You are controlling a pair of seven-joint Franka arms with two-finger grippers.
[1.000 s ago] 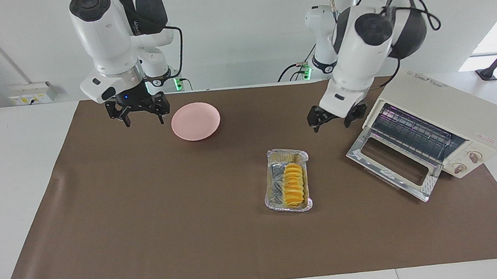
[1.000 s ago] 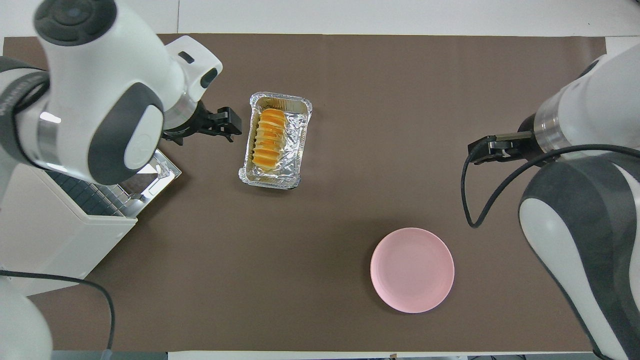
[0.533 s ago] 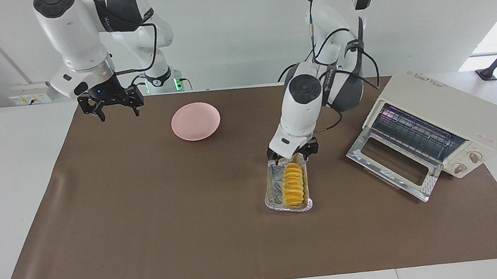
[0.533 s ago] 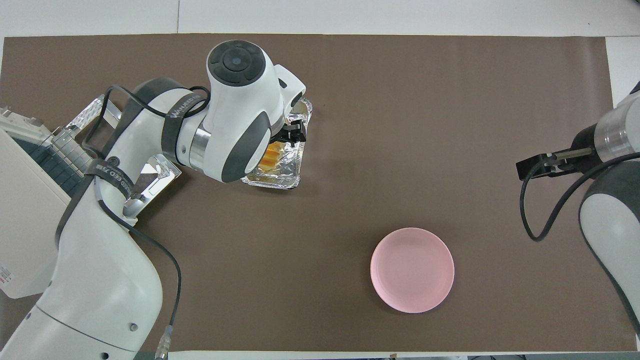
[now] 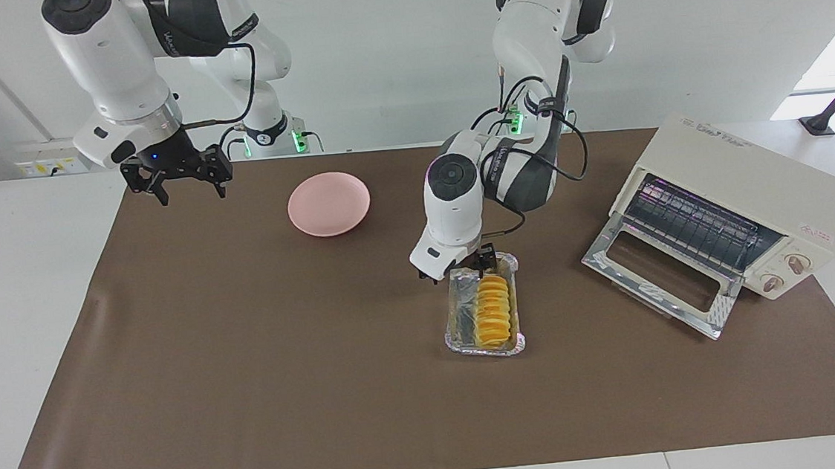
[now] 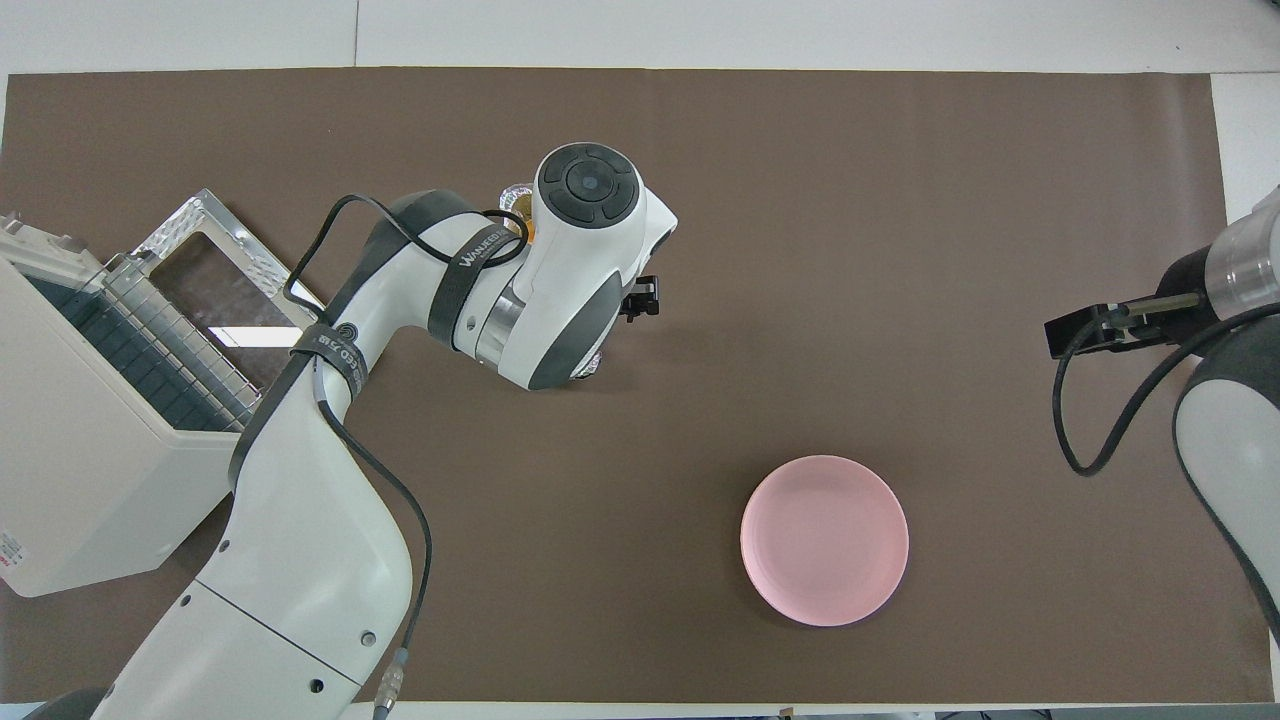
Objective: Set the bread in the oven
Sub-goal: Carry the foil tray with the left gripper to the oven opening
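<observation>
From my station I see the bread [image 5: 494, 310] lying in the foil tray [image 5: 458, 319] on the brown mat [image 5: 248, 352], near the middle of the table and beside the oven [image 5: 728, 210], which sits at the left arm's end with its glass door [image 5: 659, 275] dropped open onto the mat and the wire rack [image 5: 692, 224] showing inside. My left gripper [image 5: 474, 266] is down at the end of the tray nearer the robots, right at the foil rim; its jaws are spread wide open. In the overhead view that arm covers nearly all of the tray. My right gripper [image 5: 176, 180] waits in the air over the mat at its own end, jaws spread and holding nothing. The pink plate [image 5: 329, 203] sits between the two arms, close to the robots.
</observation>
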